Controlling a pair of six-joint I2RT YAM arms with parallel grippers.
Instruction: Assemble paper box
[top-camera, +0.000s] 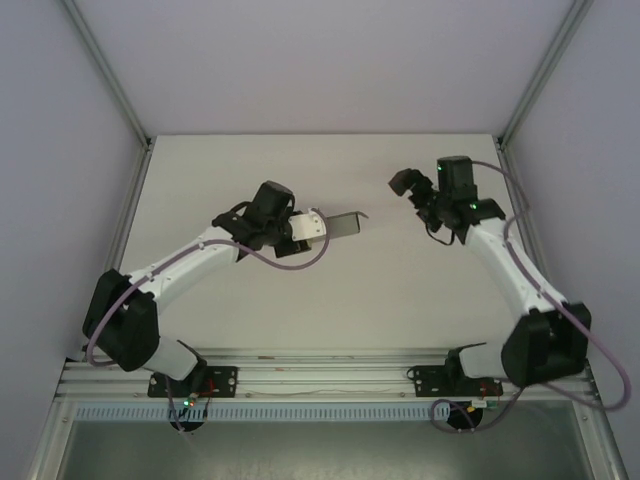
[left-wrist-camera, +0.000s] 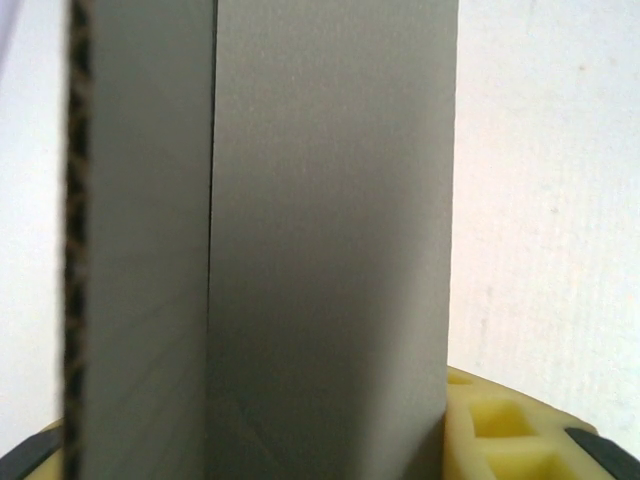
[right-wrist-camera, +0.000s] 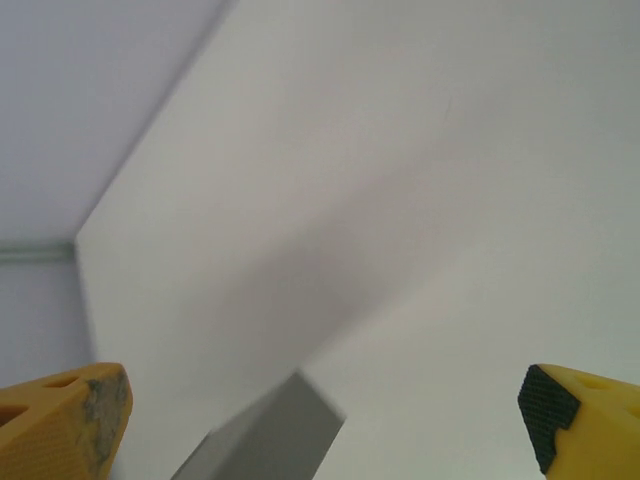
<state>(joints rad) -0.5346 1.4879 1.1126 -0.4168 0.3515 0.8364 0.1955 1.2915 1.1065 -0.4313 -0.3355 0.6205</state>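
- The left hand (top-camera: 312, 230) is closed on the paper box (top-camera: 338, 226). It grips one end of the box, and the rest juts out towards the middle of the surface (top-camera: 300, 310).
- From above, the box is a narrow grey cardboard piece lying roughly level, with a small flap turned up at its free end. It appears to be held clear of the surface, though the height is hard to judge.
- The left wrist camera looks straight at the box (left-wrist-camera: 330, 240). Two grey panels meet along an upright crease, and a brown corrugated edge runs down the left side. A yellow fingertip (left-wrist-camera: 505, 432) presses against the lower right of the cardboard.
- The right hand (top-camera: 413, 198) stands wide open and holds nothing. It faces the box's free end and is apart from it.
- In the right wrist view, the hand's (right-wrist-camera: 322, 400) two yellow fingers sit far apart at the lower corners. A grey corner of the box (right-wrist-camera: 265, 440) pokes up between them and touches neither.
- Both arms reach in from an aluminium rail (top-camera: 320, 362) at the near edge.
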